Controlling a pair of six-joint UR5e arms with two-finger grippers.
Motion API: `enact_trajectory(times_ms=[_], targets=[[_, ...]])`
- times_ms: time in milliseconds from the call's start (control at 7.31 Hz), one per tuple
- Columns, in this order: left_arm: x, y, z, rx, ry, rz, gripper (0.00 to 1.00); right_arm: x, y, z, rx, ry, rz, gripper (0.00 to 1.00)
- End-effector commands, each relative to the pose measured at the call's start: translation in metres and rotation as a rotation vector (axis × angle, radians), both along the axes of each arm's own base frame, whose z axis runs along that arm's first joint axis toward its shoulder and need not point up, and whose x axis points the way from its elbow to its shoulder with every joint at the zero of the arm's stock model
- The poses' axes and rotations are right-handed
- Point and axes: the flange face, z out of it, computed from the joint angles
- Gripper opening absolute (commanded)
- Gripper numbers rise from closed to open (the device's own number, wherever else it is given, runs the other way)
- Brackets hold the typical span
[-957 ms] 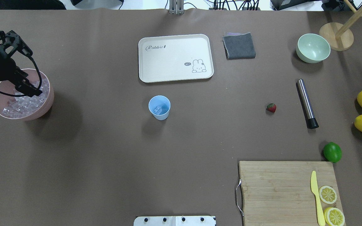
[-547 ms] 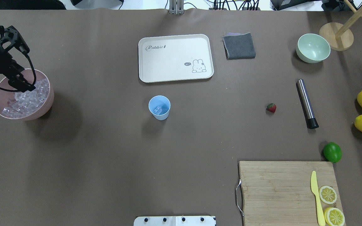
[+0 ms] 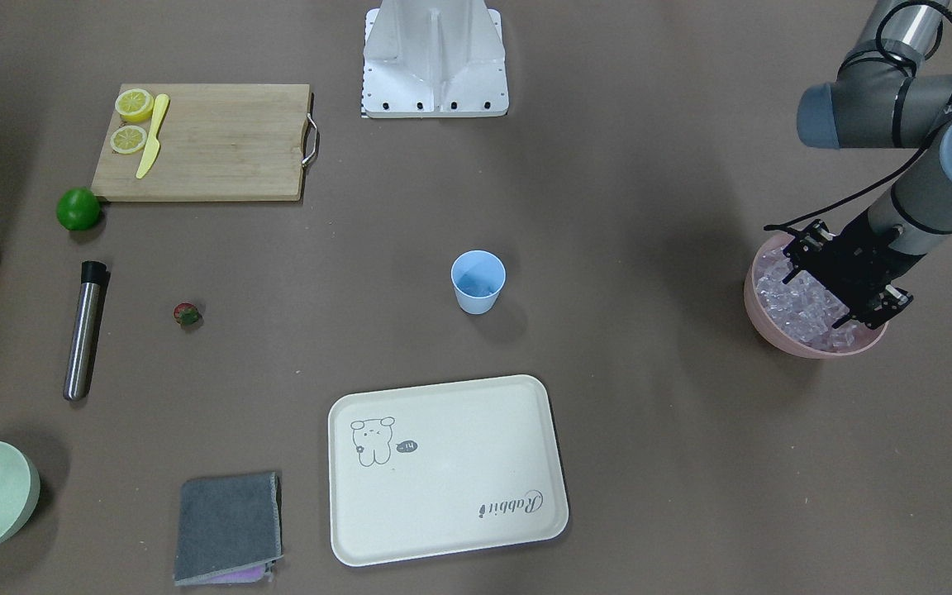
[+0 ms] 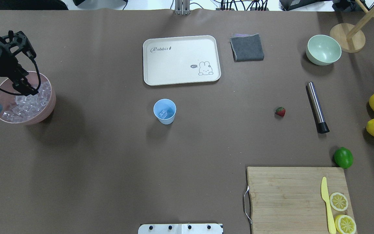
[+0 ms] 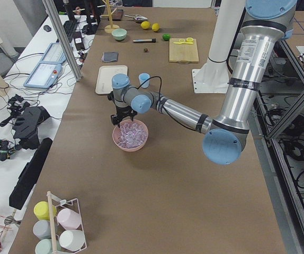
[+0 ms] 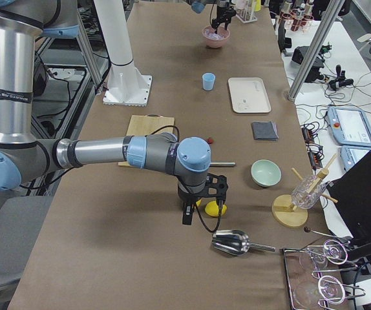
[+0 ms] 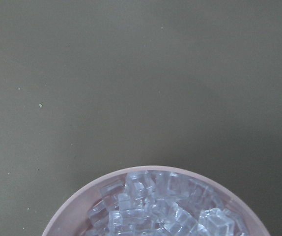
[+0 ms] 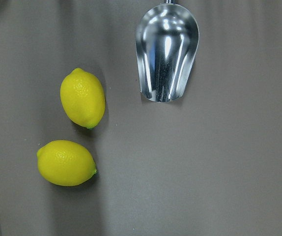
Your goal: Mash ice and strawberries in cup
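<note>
Glassy ice cubes [image 4: 28, 104] heap in the round, smooth pink bowl [image 4: 44, 116].

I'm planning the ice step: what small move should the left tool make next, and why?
Probably dip the left tool into the ice in the pink bowl and close on one cube. It hangs over the pile, whether it grips anything is unclear, and the cup seems to hold only one cube.
</note>
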Motion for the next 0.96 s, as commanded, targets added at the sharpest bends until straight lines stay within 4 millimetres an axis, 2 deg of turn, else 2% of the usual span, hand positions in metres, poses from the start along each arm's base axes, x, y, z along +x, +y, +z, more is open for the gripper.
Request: enact_trajectory(times_ms=[0,137,547,820], targets=[[0.017,0.006,0.004,-0.005,-0.006,0.034,0.88,0.001,-0.001,-0.001,0.004,0.003,0.0,1.0],[0.024,0.009,0.004,-0.006,-0.006,0.047,0.88,0.001,-0.001,0.0,0.001,0.005,0.0,1.0],[0.025,0.016,0.01,-0.033,0.013,0.069,0.88,0.009,0.002,0.002,-0.003,0.023,0.014,1.0],[0.034,0.02,0.01,-0.035,0.014,0.084,0.85,0.015,0.007,0.004,-0.008,0.028,0.028,1.0]])
